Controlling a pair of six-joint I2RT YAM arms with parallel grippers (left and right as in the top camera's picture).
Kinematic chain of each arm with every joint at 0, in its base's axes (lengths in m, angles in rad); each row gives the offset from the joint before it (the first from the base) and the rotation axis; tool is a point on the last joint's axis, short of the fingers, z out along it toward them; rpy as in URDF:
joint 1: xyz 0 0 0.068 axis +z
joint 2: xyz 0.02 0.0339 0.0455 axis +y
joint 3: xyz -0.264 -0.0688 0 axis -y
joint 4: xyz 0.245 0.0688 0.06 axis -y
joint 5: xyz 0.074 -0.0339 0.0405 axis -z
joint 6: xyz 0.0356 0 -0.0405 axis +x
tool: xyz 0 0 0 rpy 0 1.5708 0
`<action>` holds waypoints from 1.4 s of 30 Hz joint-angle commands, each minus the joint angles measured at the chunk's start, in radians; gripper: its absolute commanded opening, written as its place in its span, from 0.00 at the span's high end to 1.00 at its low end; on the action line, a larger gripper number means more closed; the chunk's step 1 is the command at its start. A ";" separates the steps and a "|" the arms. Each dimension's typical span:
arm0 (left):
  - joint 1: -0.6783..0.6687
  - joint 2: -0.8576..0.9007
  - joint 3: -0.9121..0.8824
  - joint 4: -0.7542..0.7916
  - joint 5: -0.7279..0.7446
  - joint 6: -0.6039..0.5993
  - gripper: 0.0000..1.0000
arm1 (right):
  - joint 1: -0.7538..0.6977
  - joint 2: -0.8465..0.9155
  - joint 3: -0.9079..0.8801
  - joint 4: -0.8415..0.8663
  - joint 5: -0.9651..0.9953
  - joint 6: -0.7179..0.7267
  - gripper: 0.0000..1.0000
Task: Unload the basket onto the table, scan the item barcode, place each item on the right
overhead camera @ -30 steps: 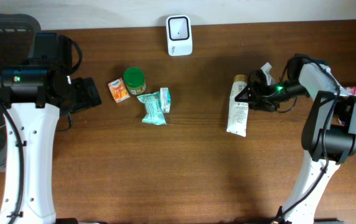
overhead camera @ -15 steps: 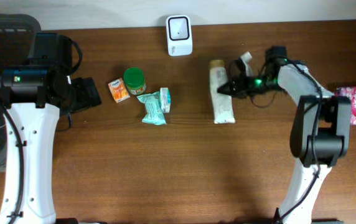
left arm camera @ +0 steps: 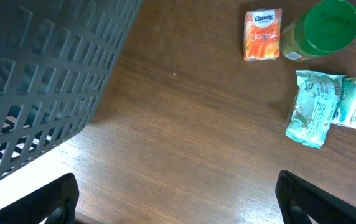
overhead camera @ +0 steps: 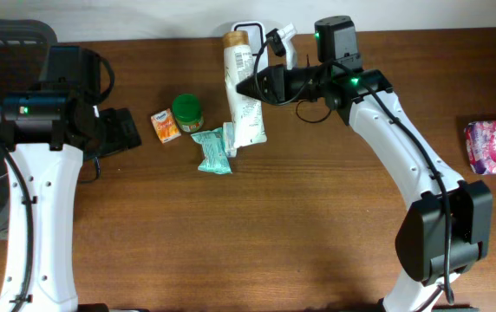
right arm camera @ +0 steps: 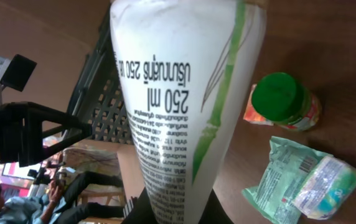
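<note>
At the 12 o'clock edge of the bench, your right end effector [overhead camera: 246, 87] holds the white tube [overhead camera: 241, 104] by the scanner [overhead camera: 250, 28].
Its jaws are pinched narrow on the tube, which runs from 12 to 6 o'clock, cap end up. From overhead it covers the scanner's left side, but you cannot tell whether they touch. The right wrist view shows the "250 ml" print on the tube. The tube's lower end overlaps the teal packets [overhead camera: 213, 149]. A green-lidded jar [overhead camera: 187, 113] and an orange tissue pack [overhead camera: 166, 126] sit at its 9 o'clock. Your left end effector [left arm camera: 178, 194] is spread wide and empty at 9 o'clock, near the dark basket [left arm camera: 41, 81]. A pink packet [overhead camera: 495, 146] lies at 3 o'clock.
</note>
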 commanded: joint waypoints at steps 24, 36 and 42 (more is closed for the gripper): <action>0.006 -0.007 0.003 0.001 -0.001 -0.010 0.01 | 0.028 0.189 -0.166 -0.610 1.682 -0.052 0.91; 0.006 -0.007 0.003 0.001 -0.001 -0.010 0.01 | 0.112 0.228 0.281 -0.850 0.978 -0.178 0.14; 0.006 -0.007 0.003 0.002 -0.001 -0.010 0.01 | -0.051 0.233 0.343 -1.007 1.120 -0.211 0.01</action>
